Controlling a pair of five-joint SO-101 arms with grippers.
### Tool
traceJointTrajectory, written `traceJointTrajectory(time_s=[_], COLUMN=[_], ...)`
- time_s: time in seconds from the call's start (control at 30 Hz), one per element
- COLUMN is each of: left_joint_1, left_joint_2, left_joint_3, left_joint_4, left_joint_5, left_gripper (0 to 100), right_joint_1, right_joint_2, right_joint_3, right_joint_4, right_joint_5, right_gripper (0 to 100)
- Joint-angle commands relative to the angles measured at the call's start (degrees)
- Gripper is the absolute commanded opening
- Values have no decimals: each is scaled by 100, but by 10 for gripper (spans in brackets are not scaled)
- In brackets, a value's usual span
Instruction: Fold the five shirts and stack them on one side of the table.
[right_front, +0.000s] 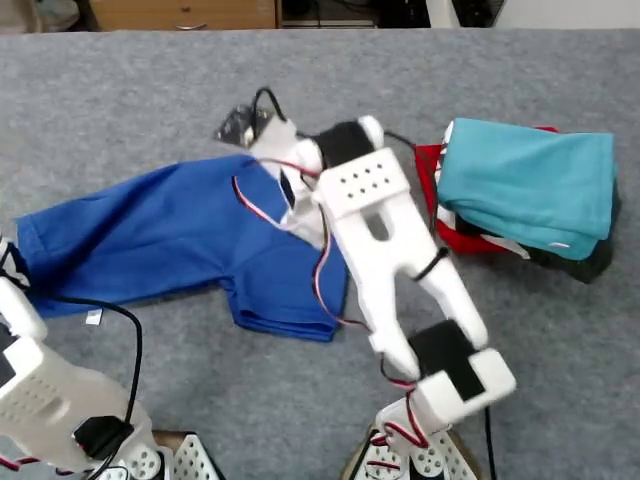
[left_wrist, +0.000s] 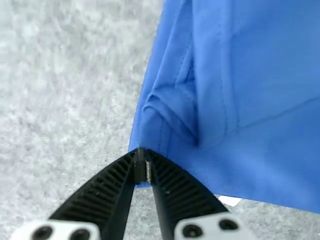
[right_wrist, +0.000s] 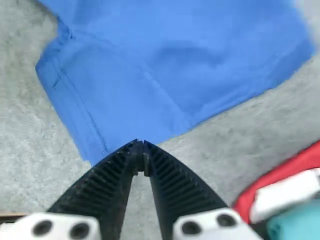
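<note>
A blue shirt (right_front: 170, 235) lies spread over the left and middle of the grey table, one sleeve (right_front: 285, 300) pointing toward the near edge. My left gripper (left_wrist: 141, 167) is shut on the blue shirt (left_wrist: 240, 90) at a bunched corner of its hem, at the shirt's far left end (right_front: 12, 268). My right gripper (right_wrist: 141, 152) is shut in the air above the blue shirt (right_wrist: 165, 65), near its right side under the white arm (right_front: 380, 230). Folded shirts are stacked at the right: teal (right_front: 525, 180) on top, red (right_front: 430, 170) and a dark one (right_front: 590, 262) below.
The right arm stretches from its base (right_front: 420, 450) diagonally over the table's middle. Its cables (right_front: 325, 270) trail over the shirt. A white label (right_front: 93, 317) lies by the shirt's near hem. Bare grey table (right_front: 120, 90) lies behind the shirt and in front of the stack.
</note>
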Motion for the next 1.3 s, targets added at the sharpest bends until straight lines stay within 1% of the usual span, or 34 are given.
traceJointTrajectory(time_s=[0.0,0.13,0.23,0.4,0.53,0.63,0.73,0.8,0.9,0.97,1.07,1.2,1.27], left_joint_1=[-44,-62,-62,-79,-352,-484,-501,-475,-466,-466,-510,-431,-141], left_joint_2=[-295,-295,-295,-295,-312,-444,-681,-901,-1288,-1543,-1903,-2264,-2343], left_joint_3=[-26,-26,-26,-18,97,378,738,985,1407,1644,1916,1873,1609], left_joint_4=[70,53,53,35,-369,-448,-448,-527,-888,-1108,-1363,-1486,-1477], left_joint_5=[-105,-123,-123,-123,-132,-167,-484,-527,-536,-536,-545,-475,-105], left_gripper=[19,19,19,19,19,19,19,19,19,19,19,19,19], right_joint_1=[-4,-4,-4,-4,-4,-40,-549,-1200,-2167,-2396,-2308,-1868,-1543], right_joint_2=[-804,-1657,-2211,-2756,-2888,-2888,-2888,-2879,-2879,-2879,-2870,-2703,-2677], right_joint_3=[1314,2510,3389,4796,5209,5200,5226,5349,5490,5473,5481,5288,4954], right_joint_4=[-747,-1371,-1749,-2673,-2927,-2945,-2927,-2910,-2963,-2989,-3147,-3121,-3121], right_joint_5=[141,193,440,598,598,598,580,554,589,598,703,958,958], right_gripper=[2,2,2,2,2,2,2,2,2,2,9,97,121])
